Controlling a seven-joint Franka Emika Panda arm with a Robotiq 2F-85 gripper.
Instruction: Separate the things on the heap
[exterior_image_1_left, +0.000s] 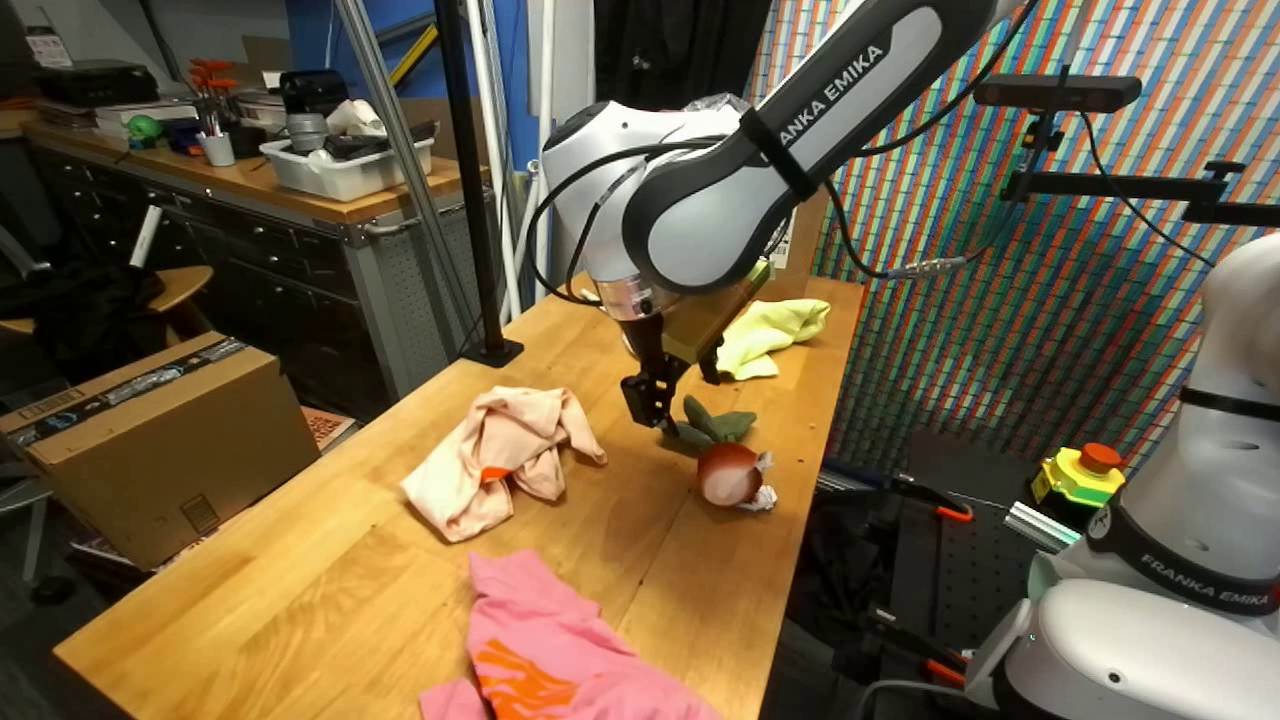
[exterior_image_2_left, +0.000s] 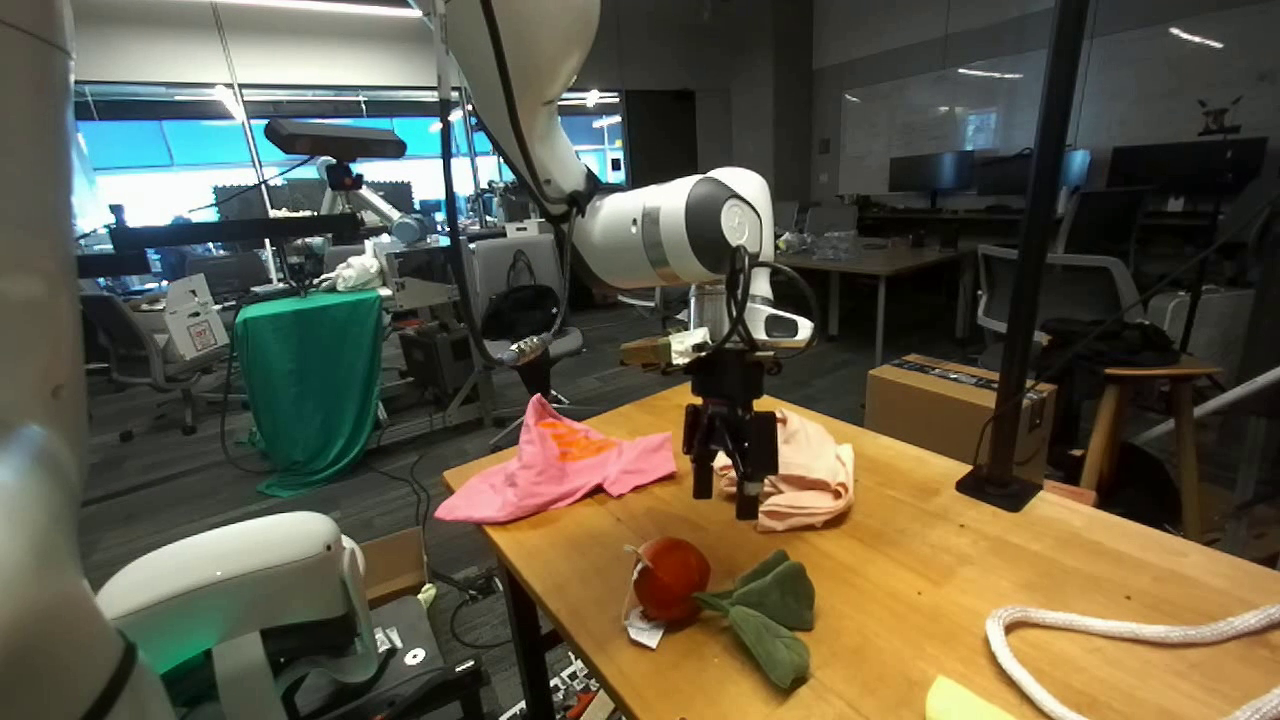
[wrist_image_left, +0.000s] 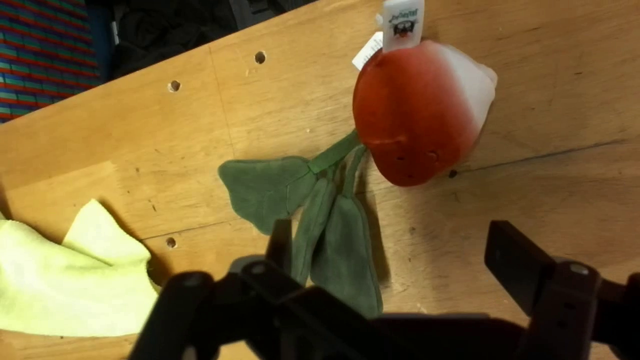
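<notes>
My gripper is open and empty in the wrist view (wrist_image_left: 392, 250), above the green leaves of the red ball (wrist_image_left: 420, 115). It also shows in both exterior views (exterior_image_1_left: 682, 400) (exterior_image_2_left: 725, 490). The ball, with white tags, rests on the table in both exterior views (exterior_image_1_left: 728, 474) (exterior_image_2_left: 673, 578). The cream cloth (exterior_image_1_left: 510, 450) (exterior_image_2_left: 810, 480) lies crumpled apart from it. The pink cloth (exterior_image_1_left: 560, 640) (exterior_image_2_left: 560, 465) lies at one end. The yellow-green cloth (exterior_image_1_left: 770, 335) (wrist_image_left: 75, 285) lies beyond the leaves. The white cord (exterior_image_2_left: 1150, 632) curves near it. No pile shows.
The wooden table (exterior_image_1_left: 330, 580) bears all these things. A black post (exterior_image_1_left: 490, 350) (exterior_image_2_left: 1000, 490) stands at its edge. The brown cardboard box (exterior_image_1_left: 180, 450) (exterior_image_2_left: 930, 405) is beside the table. Another white arm (exterior_image_1_left: 1190, 480) stands off the opposite edge.
</notes>
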